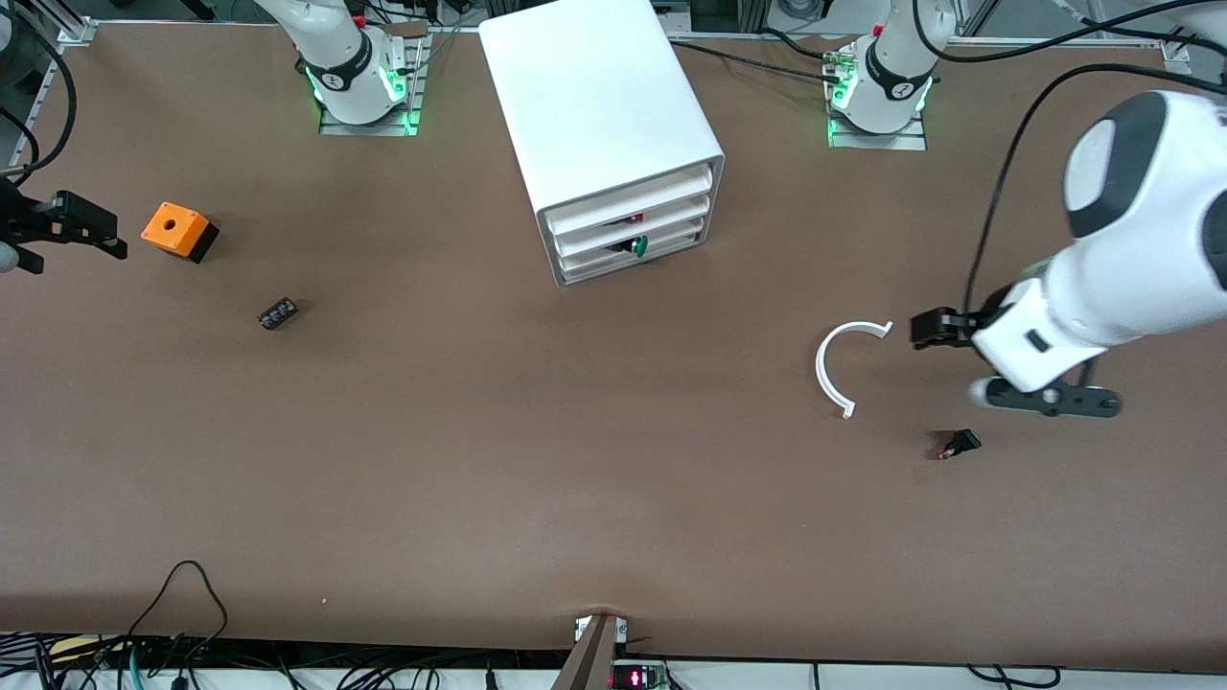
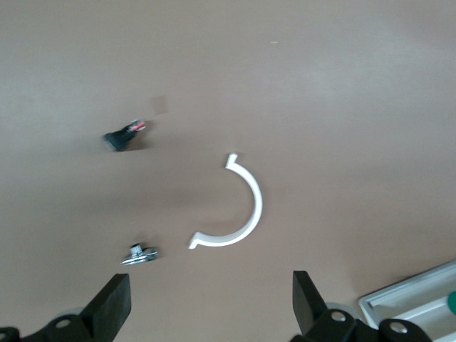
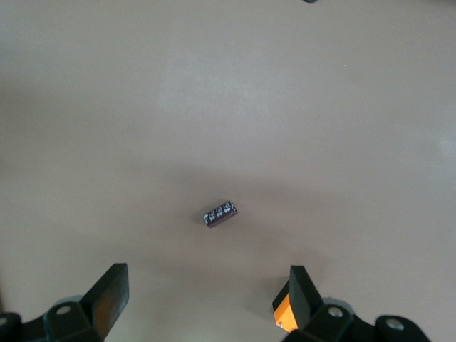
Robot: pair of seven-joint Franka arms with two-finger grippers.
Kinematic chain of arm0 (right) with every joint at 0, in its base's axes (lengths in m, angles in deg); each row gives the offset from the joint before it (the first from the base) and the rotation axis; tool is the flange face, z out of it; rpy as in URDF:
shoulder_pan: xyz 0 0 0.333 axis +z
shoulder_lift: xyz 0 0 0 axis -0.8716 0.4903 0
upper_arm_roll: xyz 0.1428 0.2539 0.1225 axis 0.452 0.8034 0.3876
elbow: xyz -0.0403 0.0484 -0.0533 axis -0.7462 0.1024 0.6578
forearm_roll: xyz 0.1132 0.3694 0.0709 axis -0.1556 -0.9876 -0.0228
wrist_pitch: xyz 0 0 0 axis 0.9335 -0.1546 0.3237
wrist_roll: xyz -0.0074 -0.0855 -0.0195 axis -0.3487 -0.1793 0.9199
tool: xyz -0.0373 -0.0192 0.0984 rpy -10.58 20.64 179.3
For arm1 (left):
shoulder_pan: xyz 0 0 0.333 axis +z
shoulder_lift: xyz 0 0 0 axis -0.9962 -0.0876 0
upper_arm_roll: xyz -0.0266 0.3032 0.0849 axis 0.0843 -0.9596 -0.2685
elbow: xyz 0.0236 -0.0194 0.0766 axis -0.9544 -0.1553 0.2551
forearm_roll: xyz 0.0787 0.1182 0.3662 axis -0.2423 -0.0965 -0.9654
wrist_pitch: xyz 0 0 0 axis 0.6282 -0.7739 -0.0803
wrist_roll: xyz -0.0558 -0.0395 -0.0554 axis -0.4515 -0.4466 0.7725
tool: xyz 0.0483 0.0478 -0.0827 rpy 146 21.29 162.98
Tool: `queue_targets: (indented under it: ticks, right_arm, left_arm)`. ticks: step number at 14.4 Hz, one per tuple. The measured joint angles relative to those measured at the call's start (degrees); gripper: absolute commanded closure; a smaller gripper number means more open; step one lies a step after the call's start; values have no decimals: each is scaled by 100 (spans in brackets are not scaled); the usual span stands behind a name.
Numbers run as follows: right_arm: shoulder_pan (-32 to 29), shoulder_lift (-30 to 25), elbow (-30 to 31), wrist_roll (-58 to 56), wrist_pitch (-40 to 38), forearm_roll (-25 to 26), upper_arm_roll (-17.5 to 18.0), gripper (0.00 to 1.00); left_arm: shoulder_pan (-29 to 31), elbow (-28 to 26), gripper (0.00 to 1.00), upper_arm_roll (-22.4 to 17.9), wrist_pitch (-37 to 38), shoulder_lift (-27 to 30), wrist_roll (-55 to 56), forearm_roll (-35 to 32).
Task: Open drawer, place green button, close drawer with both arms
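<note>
Moving over bare counter (image 1: 537, 460) toward the left arm's end: left hand (image 1: 935, 328), released and empty, just beside a white curved piece (image 1: 822, 369). Nearly still, wide and empty at the right arm's end: right hand (image 1: 91, 228), close to the orange box (image 1: 177, 231). Left hand on the move, only the right nearly still, both well apart from the cabinet (image 1: 594, 105), leaving its front free.

Showing at the cabinet's front, at the level of the drawer (image 1: 633, 257): the button (image 1: 640, 246), green cap outward, so apparently already inside. Cannot tell whether that drawer is pushed fully home; probably only the closing left, if anything.

Lying loose around: a small black switch with a red tip (image 1: 959, 445) nearer the front camera than the left hand, a small metal piece (image 2: 140, 254) below that hand in the left wrist view, and a small dark block (image 1: 277, 313) under the right hand's camera. The orange box between the right hand and the drawer front; the curved piece near the left hand's likely path.
</note>
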Motion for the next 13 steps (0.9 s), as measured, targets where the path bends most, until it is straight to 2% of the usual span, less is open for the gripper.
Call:
queue_targets:
  ticks: [3,6,8,10,13]
  right_arm:
    - [1,-4,6,-193,-266,-1,10,0]
    - [4,-40,6,-201,-300,-1,26,0]
    - [4,-57,6,-201,-287,-1,23,0]
    - [4,-64,6,-201,-259,-1,20,0]
    - [4,-65,6,-201,-251,-1,15,0]
  left_arm:
    - [-2,-460,0,-330,-125,457,-2,0]
    - [-64,-1265,0,-652,-678,1187,-35,32]
    - [-136,-1855,0,-894,-1090,1650,-231,382]
    - [-166,-2332,0,-973,-1287,2022,-380,476]
    - [-270,-2616,0,-986,-1286,2260,-442,274]
